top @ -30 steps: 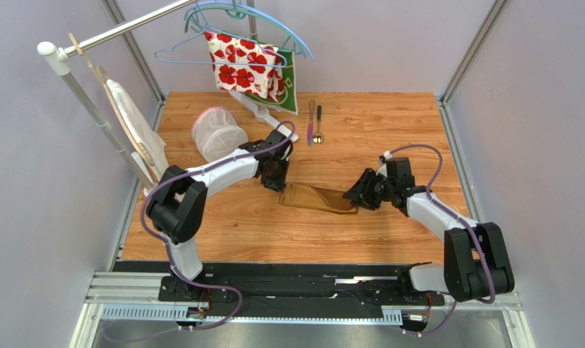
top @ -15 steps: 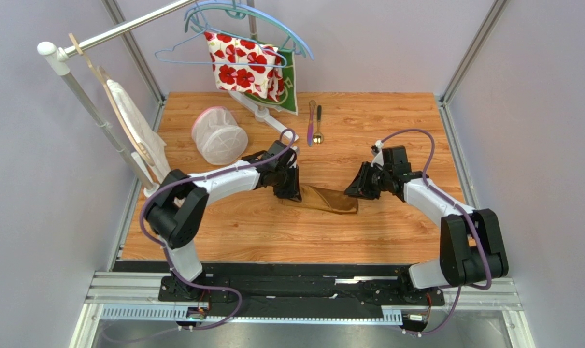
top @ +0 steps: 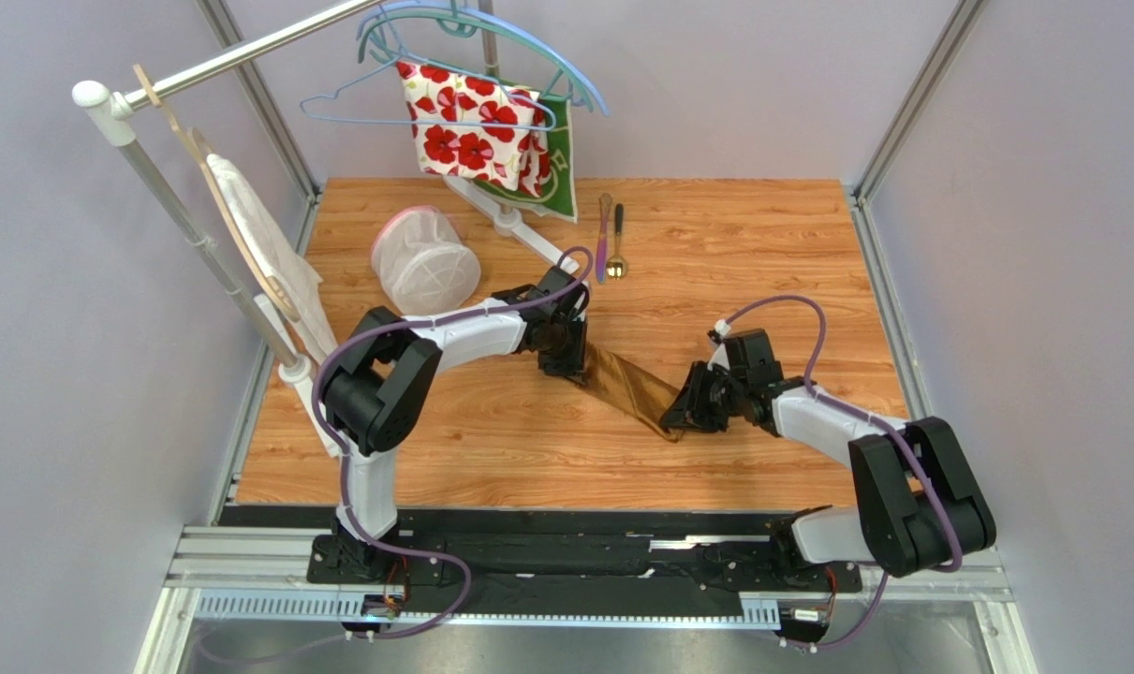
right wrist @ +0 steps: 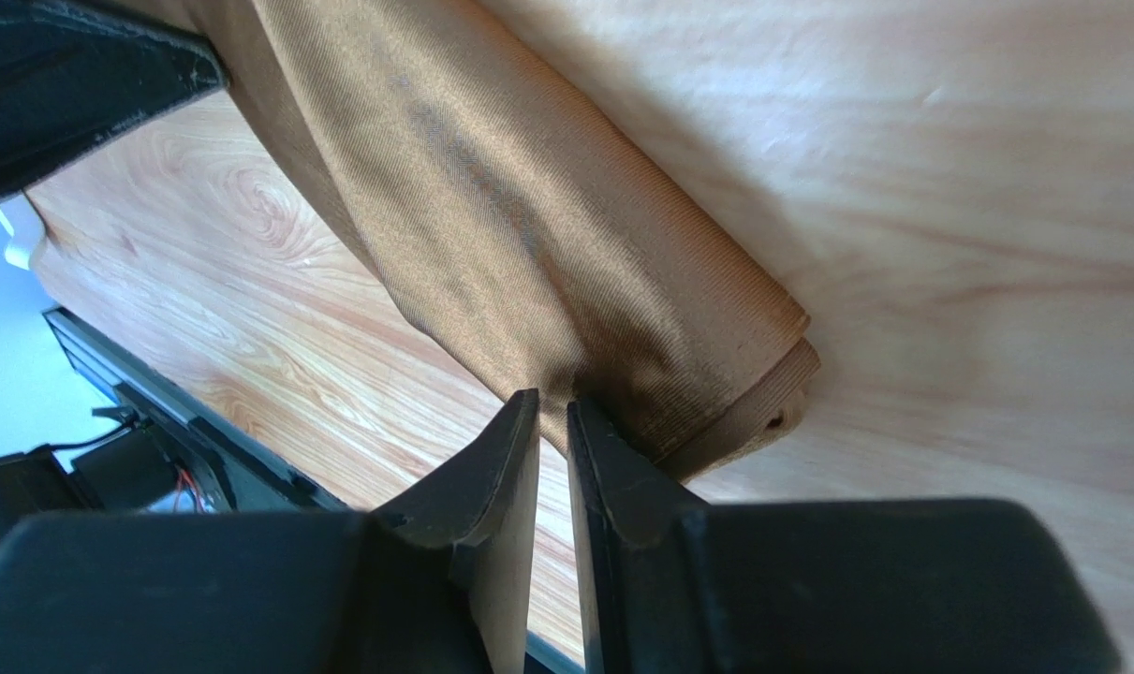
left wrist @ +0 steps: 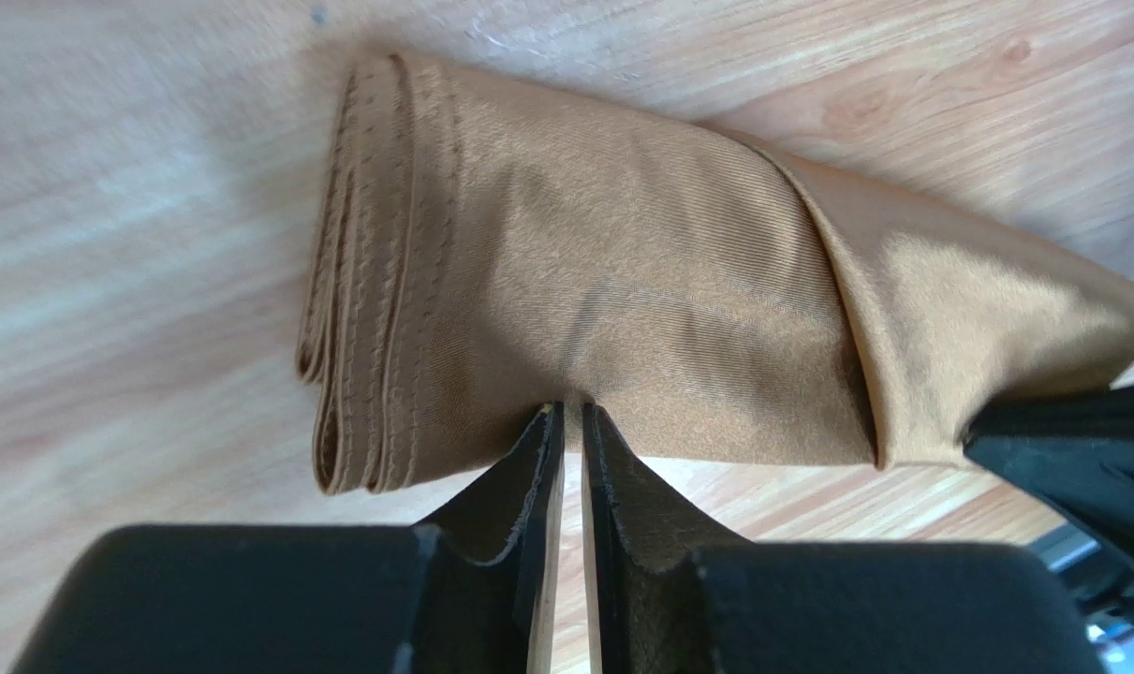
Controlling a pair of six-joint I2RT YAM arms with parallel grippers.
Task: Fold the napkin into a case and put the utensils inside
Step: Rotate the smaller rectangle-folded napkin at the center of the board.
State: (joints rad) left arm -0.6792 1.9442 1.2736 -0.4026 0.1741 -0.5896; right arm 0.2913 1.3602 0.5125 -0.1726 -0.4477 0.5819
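Observation:
The golden-brown napkin (top: 633, 391) is folded into a narrow strip that runs diagonally across the middle of the table. My left gripper (top: 575, 358) is shut on its far-left end, and in the left wrist view the fingertips (left wrist: 568, 410) pinch the long edge of the cloth (left wrist: 600, 281) near the stacked hems. My right gripper (top: 678, 414) is shut on the near-right end; its tips (right wrist: 554, 400) bite the napkin (right wrist: 530, 239) close to the folded corner. The strip seems raised slightly off the wood. The utensils, a purple-pink knife (top: 603, 236) and a spoon (top: 617, 242), lie side by side at the back.
A white mesh basket (top: 422, 260) stands at the back left. A red-flowered cloth (top: 474, 124) and a green cloth (top: 565, 176) hang from hangers on a rail. A white bag (top: 263, 246) hangs by the slanted rack pole (top: 178, 211) on the left.
Both grippers closed on the napkin's ends. The strip swung from nearly level to a diagonal, its left end going back and right, its right end coming nearer.

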